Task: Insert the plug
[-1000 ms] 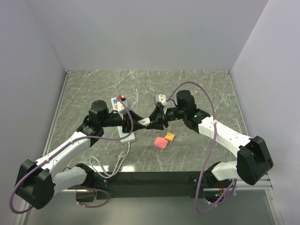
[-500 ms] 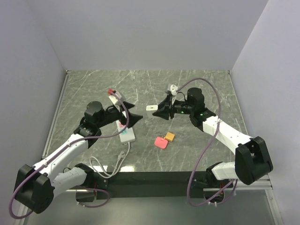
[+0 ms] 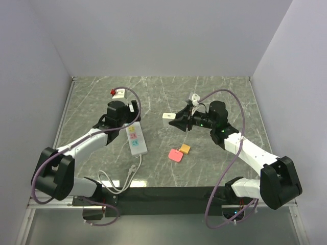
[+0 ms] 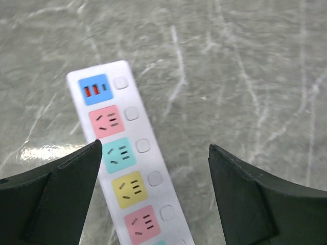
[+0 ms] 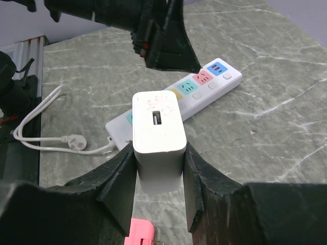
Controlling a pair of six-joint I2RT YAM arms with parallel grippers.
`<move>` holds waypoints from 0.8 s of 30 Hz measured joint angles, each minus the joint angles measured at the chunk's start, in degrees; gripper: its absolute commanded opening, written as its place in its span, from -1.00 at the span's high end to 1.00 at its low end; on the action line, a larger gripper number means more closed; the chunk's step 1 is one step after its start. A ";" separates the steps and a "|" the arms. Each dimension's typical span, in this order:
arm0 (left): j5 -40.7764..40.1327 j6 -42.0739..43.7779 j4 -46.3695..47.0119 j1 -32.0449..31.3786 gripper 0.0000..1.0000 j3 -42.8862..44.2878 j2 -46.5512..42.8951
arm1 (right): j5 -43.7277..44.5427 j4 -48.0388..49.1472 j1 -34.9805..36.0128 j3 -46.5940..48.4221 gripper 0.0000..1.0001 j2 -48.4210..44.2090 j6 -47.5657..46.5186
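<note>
The plug (image 5: 158, 133), a white charger block with a USB slot in its end face, sits upright between the fingers of my right gripper (image 5: 157, 153), which is shut on its sides. From above, the plug (image 3: 167, 116) hangs over the table middle, in front of the right gripper (image 3: 177, 121). The white power strip (image 3: 136, 139) with coloured sockets lies flat to its left. My left gripper (image 3: 134, 113) hovers above the strip's far end, open. In the left wrist view the strip (image 4: 127, 168) runs between the spread jaws of that gripper (image 4: 154, 147), untouched.
A pink block (image 3: 175, 155) and an orange block (image 3: 185, 148) lie near the table centre. The strip's white cable (image 3: 120, 178) coils toward the near edge. Grey walls close the table on three sides. The left gripper's black fingers (image 5: 163, 35) hang beyond the plug in the right wrist view.
The grippers met at the table middle a second ago. The left one has opened and drawn back left over the strip. The right one has pulled back right, keeping the plug.
</note>
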 measured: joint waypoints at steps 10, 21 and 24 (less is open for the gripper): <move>-5.40 -4.13 -2.34 1.92 -0.90 4.92 11.74 | -0.02 1.92 0.02 -1.55 1.00 -0.44 1.07; -6.47 -4.72 -3.56 1.90 -0.94 7.06 17.27 | -0.81 3.39 0.02 -2.78 1.00 -2.14 1.49; -6.45 -4.70 -3.58 1.90 -0.93 7.89 18.82 | -1.31 3.45 0.02 -2.78 1.00 -2.14 1.51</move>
